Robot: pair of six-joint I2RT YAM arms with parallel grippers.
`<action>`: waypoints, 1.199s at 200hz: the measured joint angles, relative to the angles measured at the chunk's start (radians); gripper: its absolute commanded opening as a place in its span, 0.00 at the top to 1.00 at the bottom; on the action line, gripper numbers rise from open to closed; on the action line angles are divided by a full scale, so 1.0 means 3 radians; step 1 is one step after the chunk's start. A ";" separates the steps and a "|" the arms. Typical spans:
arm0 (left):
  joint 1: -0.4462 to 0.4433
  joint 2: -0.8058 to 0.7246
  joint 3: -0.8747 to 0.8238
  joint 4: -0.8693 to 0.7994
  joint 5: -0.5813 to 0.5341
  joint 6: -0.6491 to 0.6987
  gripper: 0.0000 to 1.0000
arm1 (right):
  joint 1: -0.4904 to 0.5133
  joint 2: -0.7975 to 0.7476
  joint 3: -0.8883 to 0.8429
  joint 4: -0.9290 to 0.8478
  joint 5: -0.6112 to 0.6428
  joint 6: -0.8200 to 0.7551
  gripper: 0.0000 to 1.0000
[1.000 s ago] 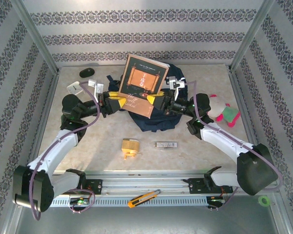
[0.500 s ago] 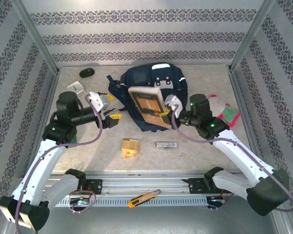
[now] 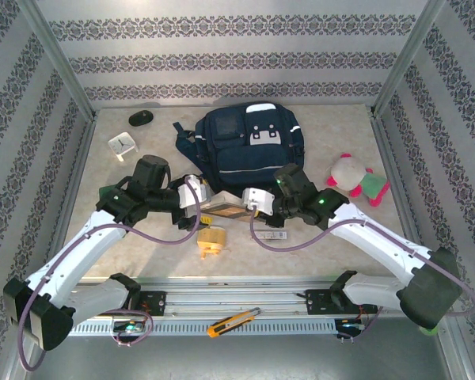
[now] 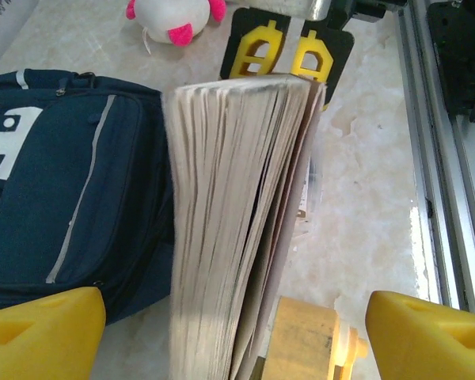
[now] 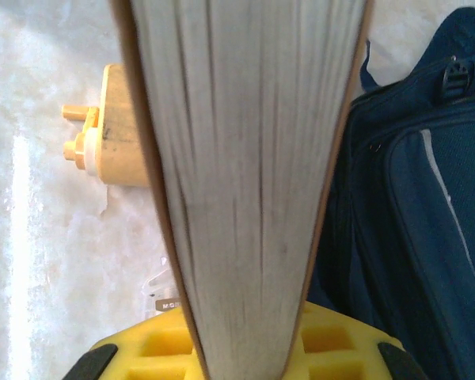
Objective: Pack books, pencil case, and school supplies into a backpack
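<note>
The brown book [image 3: 222,209] hangs low in front of the navy backpack [image 3: 245,150], just above the tan-yellow block [image 3: 210,240]. My right gripper [image 3: 256,198] is shut on the book's right end; its page edges [image 5: 245,158] run up from the yellow fingers [image 5: 158,352]. My left gripper [image 3: 196,198] stands open around the book's left end [image 4: 222,222], its yellow fingertips [image 4: 39,332] wide apart and clear of the pages. The slim silver bar [image 3: 272,235] lies right of the block. The pencil case is out of view.
A black mouse [image 3: 140,117] and a white clock [image 3: 121,143] sit at the back left. The pink-green plush toy [image 3: 356,178] lies right of the backpack. A box cutter [image 3: 233,321] rests on the rail at the near edge.
The book has come down from upright above the backpack to just in front of it. My left gripper let go and opened, then moved back around the book's left end. The right kept its hold.
</note>
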 measured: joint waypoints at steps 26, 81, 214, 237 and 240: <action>-0.0051 0.0108 -0.0006 0.0061 -0.0048 -0.0003 0.30 | 0.0015 0.0056 0.0061 0.0013 -0.0060 -0.0056 1.00; -0.0072 0.0183 -0.0131 0.0252 -0.0025 -0.0039 0.98 | -0.0006 0.0060 0.0085 0.0065 -0.0111 -0.0081 0.75; 0.0122 -0.0075 -0.0785 0.2171 0.0557 -0.1741 1.00 | -0.1984 -0.0949 -0.1498 0.3310 -0.1750 0.2853 0.20; 0.0192 -0.0055 -0.0764 0.2411 0.0595 -0.1939 1.00 | -0.1996 -0.0828 -0.1656 0.3922 -0.1841 0.3356 0.18; 0.0198 -0.0046 -0.0760 0.2435 0.0600 -0.1968 1.00 | -0.1996 -0.0807 -0.1671 0.3988 -0.1857 0.3412 0.18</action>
